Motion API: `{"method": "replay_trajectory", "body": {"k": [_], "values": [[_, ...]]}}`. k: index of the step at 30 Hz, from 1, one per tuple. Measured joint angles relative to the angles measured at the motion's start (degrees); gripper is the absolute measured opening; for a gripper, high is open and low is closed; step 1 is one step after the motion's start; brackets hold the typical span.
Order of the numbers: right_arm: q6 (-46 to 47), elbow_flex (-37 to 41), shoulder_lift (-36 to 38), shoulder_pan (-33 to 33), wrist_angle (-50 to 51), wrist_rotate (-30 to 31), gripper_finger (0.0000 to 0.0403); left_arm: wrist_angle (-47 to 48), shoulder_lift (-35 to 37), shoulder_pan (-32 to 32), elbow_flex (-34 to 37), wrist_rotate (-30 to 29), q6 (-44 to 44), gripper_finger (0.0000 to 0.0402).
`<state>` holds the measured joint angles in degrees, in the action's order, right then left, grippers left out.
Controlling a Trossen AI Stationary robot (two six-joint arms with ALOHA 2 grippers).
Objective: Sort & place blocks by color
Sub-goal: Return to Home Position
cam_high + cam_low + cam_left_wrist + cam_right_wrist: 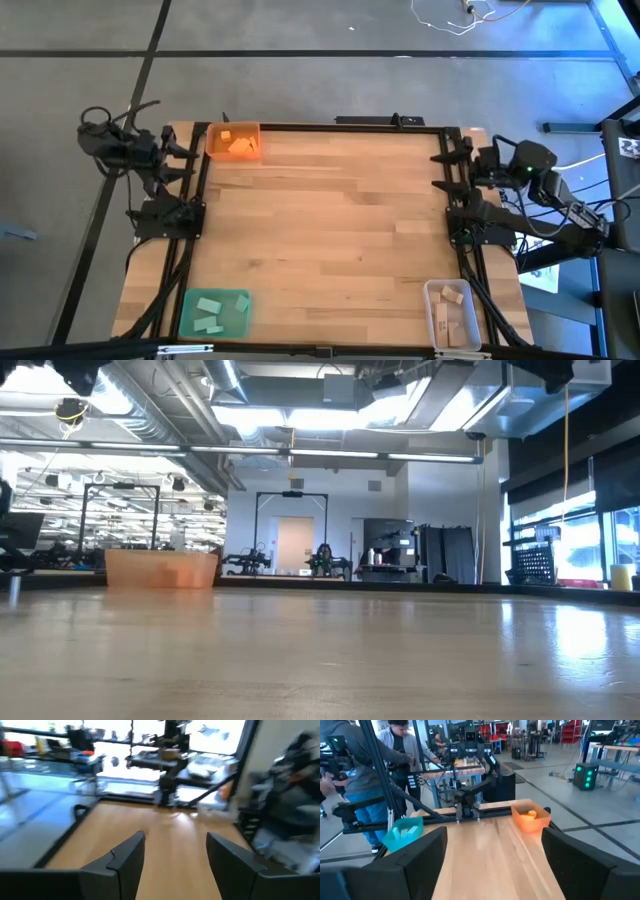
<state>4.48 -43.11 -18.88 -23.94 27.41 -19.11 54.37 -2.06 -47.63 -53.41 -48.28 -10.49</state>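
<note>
Blocks (208, 308) in 3 trays (232, 327), long axes at mixed angles

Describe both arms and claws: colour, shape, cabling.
Both arms are black and jointed. The left arm carries looped black cables; the right arm shows a small green light. The left claw and right claw each have two broad, dark, wedge-shaped fingers.
</note>
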Motion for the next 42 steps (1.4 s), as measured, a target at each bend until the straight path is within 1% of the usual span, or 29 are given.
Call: {"method": "replay_trajectory", "body": {"k": [1,2,4,8,9,11,15,21,24,32,38,42], "values": [[-0.01,0.82,0.52,-0.02,-0.52,0.00,0.0323,-1.19,1.73,0.00,1.26,1.78,0.60,0.0202],[-0.01,1.74,0.84,0.00,-1.18,0.02,0.0323,-1.74,2.01,-0.06,2.11,3.04,1.30,0.0202],[0.01,3.90,1.14,-0.02,-3.84,0.04,0.0323,-1.75,1.52,-0.16,2.56,3.65,2.21,0.0202],[-0.23,8.28,1.12,-0.04,-10.10,0.05,0.0323,-5.76,1.68,0.03,3.49,8.35,3.48,0.0202],[-0.33,9.41,1.16,-0.04,-12.31,0.03,0.0323,-6.07,1.62,-0.09,3.86,9.34,4.76,0.0202],[-0.41,12.22,1.12,-0.03,-18.48,-0.49,0.0323,-11.58,1.79,-0.07,4.76,12.57,7.32,0.0202],[0.29,18.17,0.53,0.00,-29.21,-4.48,0.0323,-17.70,1.73,-0.06,7.70,19.57,12.54,0.0202],[1.92,25.89,-1.32,0.00,-39.39,-5.87,0.0323,-21.84,1.68,-0.05,13.44,20.77,12.62,0.0202],[1.89,28.24,-1.30,0.00,-40.47,-6.01,0.0323,-23.93,1.75,-0.05,15.94,20.71,12.60,0.0202],[0.98,32.26,0.78,0.00,-41.49,-6.13,0.0323,-28.13,1.71,-0.05,20.25,20.97,12.65,0.0202],[2.58,38.51,3.88,0.00,-49.38,-6.21,0.0323,-31.98,1.71,-0.05,23.74,21.05,13.43,0.0202],[3.93,42.68,5.95,0.00,-53.53,-6.20,0.0323,-35.20,1.73,-0.05,25.93,23.49,15.67,0.0202]]}}
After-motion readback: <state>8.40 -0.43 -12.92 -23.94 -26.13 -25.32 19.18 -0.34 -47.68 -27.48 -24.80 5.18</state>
